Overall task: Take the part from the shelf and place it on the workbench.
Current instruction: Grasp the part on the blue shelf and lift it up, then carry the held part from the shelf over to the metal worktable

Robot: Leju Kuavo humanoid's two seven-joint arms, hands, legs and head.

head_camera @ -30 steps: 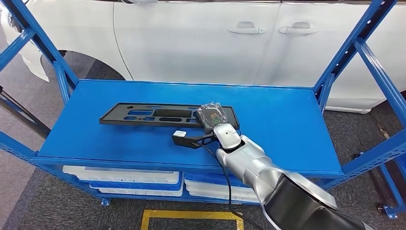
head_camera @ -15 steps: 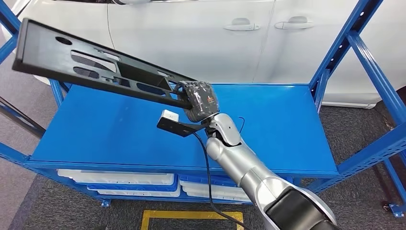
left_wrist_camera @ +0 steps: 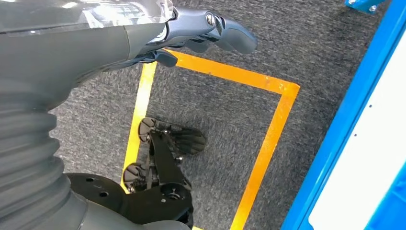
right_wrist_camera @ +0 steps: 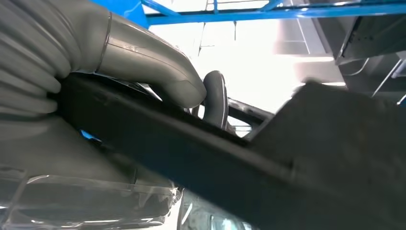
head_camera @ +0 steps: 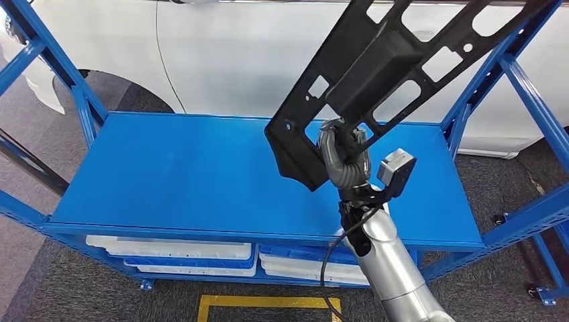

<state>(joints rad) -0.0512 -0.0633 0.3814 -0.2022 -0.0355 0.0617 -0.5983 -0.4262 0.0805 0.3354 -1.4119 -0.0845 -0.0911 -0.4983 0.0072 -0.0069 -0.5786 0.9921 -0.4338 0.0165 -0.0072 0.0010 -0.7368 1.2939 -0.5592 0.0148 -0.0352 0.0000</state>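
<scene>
The part (head_camera: 396, 60) is a long black plastic panel with several cut-outs. My right hand (head_camera: 343, 161) grips its lower end and holds it in the air above the blue shelf (head_camera: 168, 174), its long end slanting up toward the far right. In the right wrist view the dark panel (right_wrist_camera: 287, 182) runs across the frame, with my hand's grey thumb (right_wrist_camera: 153, 72) pressed over its edge. My left hand (left_wrist_camera: 191, 33) hangs over the grey floor with nothing in it, fingers apart.
A white car (head_camera: 235, 54) stands right behind the shelf. Blue uprights and braces (head_camera: 530, 100) frame both sides, close to the raised panel's far end. White trays (head_camera: 174, 251) fill the lower level. A yellow floor marking (left_wrist_camera: 268, 139) lies in front of the rack.
The panel lay flat on the shelf; my right hand lifted it, first held out to the left, then swung it up so it now points to the upper right.
</scene>
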